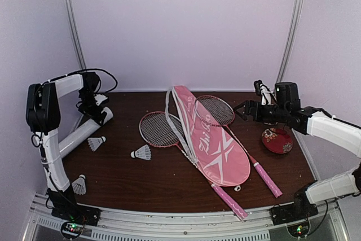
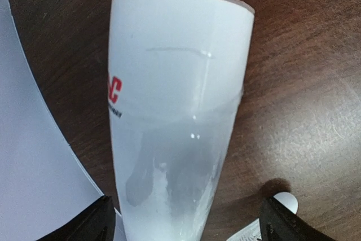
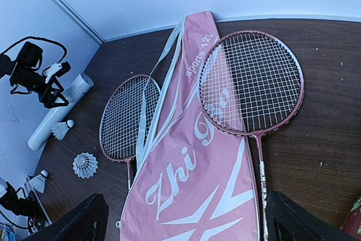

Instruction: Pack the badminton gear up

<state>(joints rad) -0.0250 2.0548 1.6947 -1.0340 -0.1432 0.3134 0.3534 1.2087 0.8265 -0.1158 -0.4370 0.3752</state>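
Left end effector (image 2: pixel 186 210) spread astride white tube (image 2: pixel 180 77); right end effector (image 3: pixel 185 198) likewise spread.

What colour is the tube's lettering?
Red, with small dark print beneath; the tube shows best in the left wrist view.

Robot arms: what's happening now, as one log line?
left gripper open around tube | right gripper open, empty | racquets, cover, shuttlecocks unpacked

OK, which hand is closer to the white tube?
Left. The left hand is open around the white tube at the table's left; the right hand is across the table, near the red dish.
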